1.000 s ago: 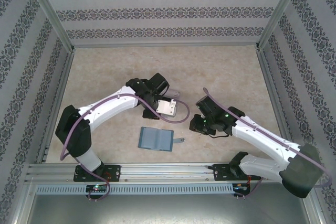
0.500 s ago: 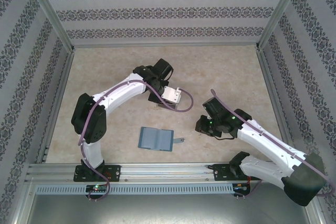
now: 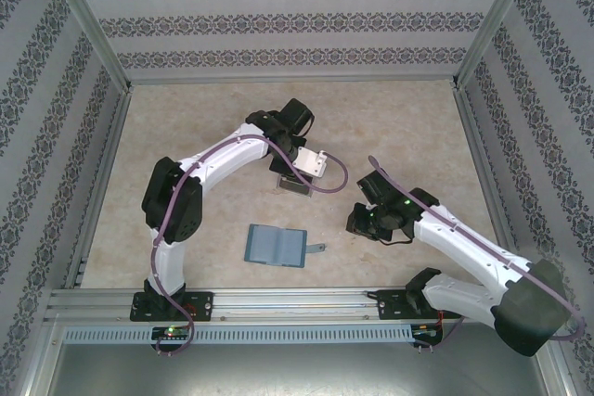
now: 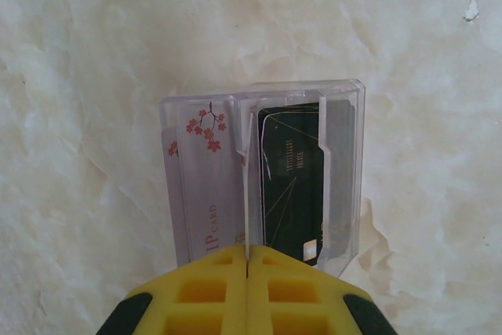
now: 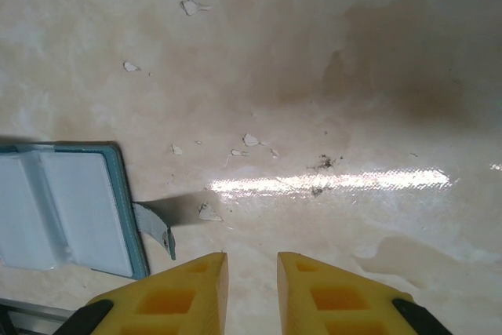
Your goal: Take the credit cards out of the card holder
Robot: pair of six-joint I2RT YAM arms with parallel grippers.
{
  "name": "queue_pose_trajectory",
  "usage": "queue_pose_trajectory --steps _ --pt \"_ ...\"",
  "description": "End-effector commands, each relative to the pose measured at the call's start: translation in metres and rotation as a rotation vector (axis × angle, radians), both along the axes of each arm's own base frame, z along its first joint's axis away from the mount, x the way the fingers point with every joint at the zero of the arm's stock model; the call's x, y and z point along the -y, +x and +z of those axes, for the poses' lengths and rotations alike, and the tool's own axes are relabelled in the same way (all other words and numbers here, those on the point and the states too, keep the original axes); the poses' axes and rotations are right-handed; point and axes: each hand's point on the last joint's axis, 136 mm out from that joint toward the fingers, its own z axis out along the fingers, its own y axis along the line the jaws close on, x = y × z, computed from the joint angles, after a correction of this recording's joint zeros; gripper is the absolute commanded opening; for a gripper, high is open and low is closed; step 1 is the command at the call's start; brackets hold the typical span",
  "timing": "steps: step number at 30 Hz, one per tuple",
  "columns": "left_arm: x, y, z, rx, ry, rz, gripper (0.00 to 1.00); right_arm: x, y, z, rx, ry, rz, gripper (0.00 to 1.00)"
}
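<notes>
The pale credit card (image 4: 205, 194) and the dark credit card (image 4: 292, 186) stand in the clear plastic box (image 4: 343, 154) at frame centre. The card holder (image 3: 276, 246) lies open on the worktop (image 3: 204, 127), lower centre. Extraction appears complete; the next move calls for opening the left gripper. The left gripper (image 4: 247, 260) is clenched at the box's near edge, arm extended; whether it pinches the box cannot be told. The right gripper (image 5: 252, 268) hovers parted and empty.

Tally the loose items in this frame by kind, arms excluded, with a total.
Cards: 2 (pale card, dark card)
Clear box: 1
Wallet: 1
Total: 4
</notes>
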Motion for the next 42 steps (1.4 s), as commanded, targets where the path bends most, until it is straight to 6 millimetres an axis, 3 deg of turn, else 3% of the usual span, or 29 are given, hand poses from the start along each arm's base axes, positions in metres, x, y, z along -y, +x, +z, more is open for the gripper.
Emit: queue_pose_trajectory --steps 1,23,33,39,42 --pt "0.001 0.016 0.004 0.04 -0.011 -0.004 0.0 -0.002 0.004 0.002 0.006 0.01 0.014 0.25" --pt "0.009 0.028 0.025 0.09 -0.06 0.005 0.0 -0.001 0.008 0.005 0.004 0.015 0.02 0.25" --pt "0.008 0.028 -0.004 0.038 -0.011 -0.005 0.0 -0.002 0.009 0.002 -0.005 0.014 0.023 0.25" --pt "0.01 0.028 -0.01 0.024 -0.011 -0.004 0.01 0.0 0.008 0.002 -0.008 0.011 0.022 0.25" --pt "0.008 0.032 -0.006 0.043 -0.002 0.003 0.12 0.0 0.008 0.003 -0.005 0.013 0.02 0.25"
